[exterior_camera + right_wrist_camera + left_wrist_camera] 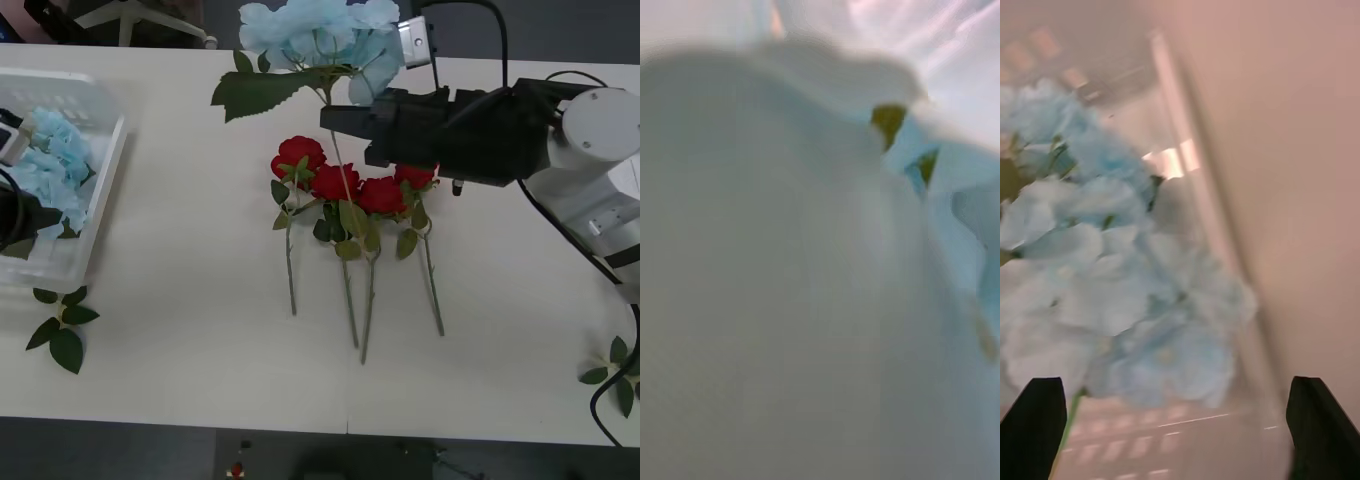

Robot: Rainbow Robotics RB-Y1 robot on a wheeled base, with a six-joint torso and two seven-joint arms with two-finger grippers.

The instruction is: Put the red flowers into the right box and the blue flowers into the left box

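In the front view the right gripper (335,118) sits at the upper middle of the frame, its black fingers closed on the thin stem of a blue flower (320,35), whose pale head stands at the top edge with a large green leaf (258,92) spreading to the left below it. In the right wrist view the pale petals (812,262) press right up to the lens. The four red flowers (355,190) lie side by side in the centre of the table (180,330), stems pointing toward the lower edge. The left box (100,170) at the left edge holds more blue flowers (50,160), and the left gripper (1176,427) hovers over them with its fingers spread wide, holding nothing. The flowers look light and soft; the fluffy heads would likely crush or shed if pinched, so the stiffer stem just below the head seems the better hold. The thin stem may swivel in the fingers, so the top-heavy head could tip.
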